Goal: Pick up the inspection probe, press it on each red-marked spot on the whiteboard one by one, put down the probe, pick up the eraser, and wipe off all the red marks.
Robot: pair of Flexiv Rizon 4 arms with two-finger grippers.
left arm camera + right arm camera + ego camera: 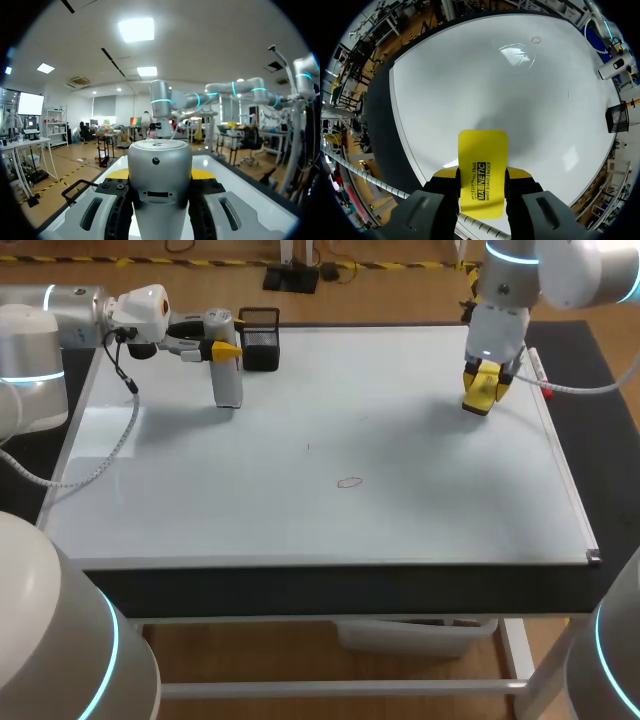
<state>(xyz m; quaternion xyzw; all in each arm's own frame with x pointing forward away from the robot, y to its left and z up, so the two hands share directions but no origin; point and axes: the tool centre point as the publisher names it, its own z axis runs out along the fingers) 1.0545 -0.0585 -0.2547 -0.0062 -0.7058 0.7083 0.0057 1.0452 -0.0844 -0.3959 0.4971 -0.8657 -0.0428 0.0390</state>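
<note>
Both grippers are holding tools.
The left gripper (226,350) is clamping the upright grey cylindrical probe (228,386); the right gripper (488,377) is pinching the yellow rectangular eraser (481,396).

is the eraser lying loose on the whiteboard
No, the yellow eraser is clamped between the two fingers of the right gripper.

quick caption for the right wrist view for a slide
Right gripper shut on the yellow eraser over the whiteboard, one red mark ahead
</note>
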